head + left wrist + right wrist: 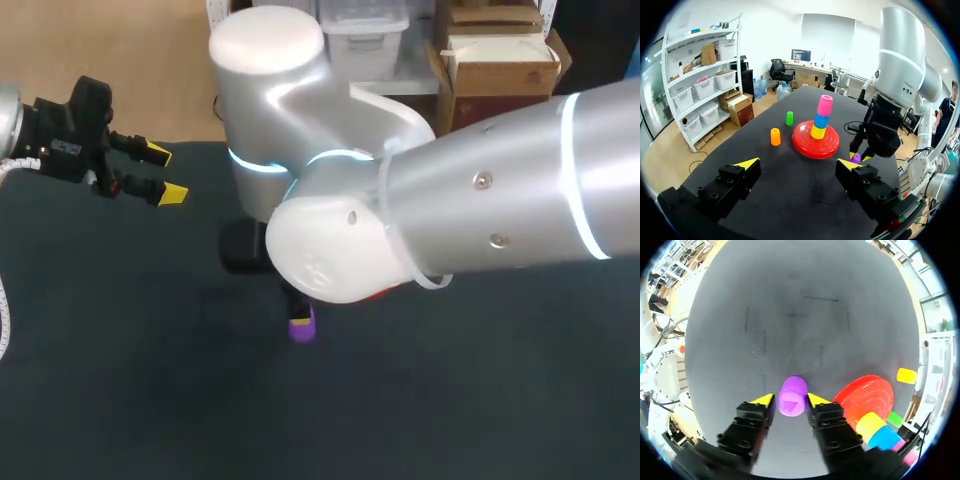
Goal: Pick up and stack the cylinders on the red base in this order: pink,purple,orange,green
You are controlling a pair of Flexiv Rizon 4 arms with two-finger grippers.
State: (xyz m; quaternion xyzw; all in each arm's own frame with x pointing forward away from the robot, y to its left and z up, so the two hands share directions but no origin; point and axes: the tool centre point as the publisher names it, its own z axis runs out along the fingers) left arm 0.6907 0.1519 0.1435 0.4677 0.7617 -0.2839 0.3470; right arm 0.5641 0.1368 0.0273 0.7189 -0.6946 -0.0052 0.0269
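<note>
The right gripper [790, 400] straddles the purple cylinder [792, 396] on open surface [790, 315] beside the red base [867, 395]; whether it is clenched cannot be told. The left gripper [165, 173] hangs released near the surface's edge. From overhead, the right arm [450, 210] hides most of the base.
</note>
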